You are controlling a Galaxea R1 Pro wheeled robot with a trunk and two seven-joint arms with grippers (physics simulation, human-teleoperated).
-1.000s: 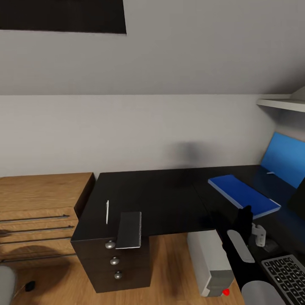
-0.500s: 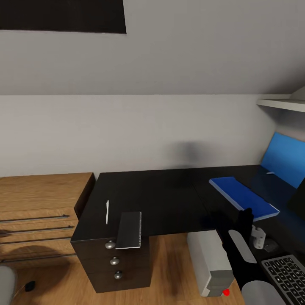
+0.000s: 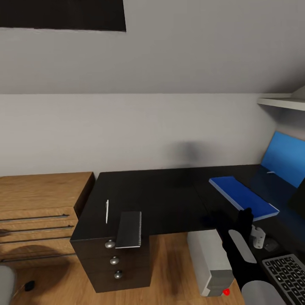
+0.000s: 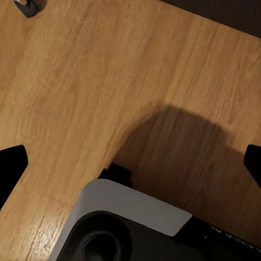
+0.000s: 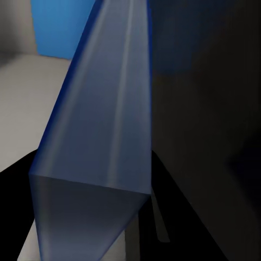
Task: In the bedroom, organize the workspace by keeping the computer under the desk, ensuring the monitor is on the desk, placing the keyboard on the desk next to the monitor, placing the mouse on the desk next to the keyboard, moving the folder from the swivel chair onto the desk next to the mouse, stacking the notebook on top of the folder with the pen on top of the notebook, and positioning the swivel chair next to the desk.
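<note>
right hand point(image 3: 245, 217) looks clamped on the folder point(image 3: 242, 196) at its near edge, held up above the bench point(image 3: 161, 199). it's thin, light and probably bendy, so i'd grip the edge mid-length.

In the right gripper, above the desk, is one blue folder; on the desk point(image 3: 169, 190) lie one notebook point(image 3: 129, 229) and one pen point(image 3: 107, 211) — plus one keyboard point(image 3: 286, 271). Below the desk: one computer point(image 3: 209, 260), and one drawer unit point(image 3: 114, 264) with three silver knobs point(image 3: 114, 261).
</note>
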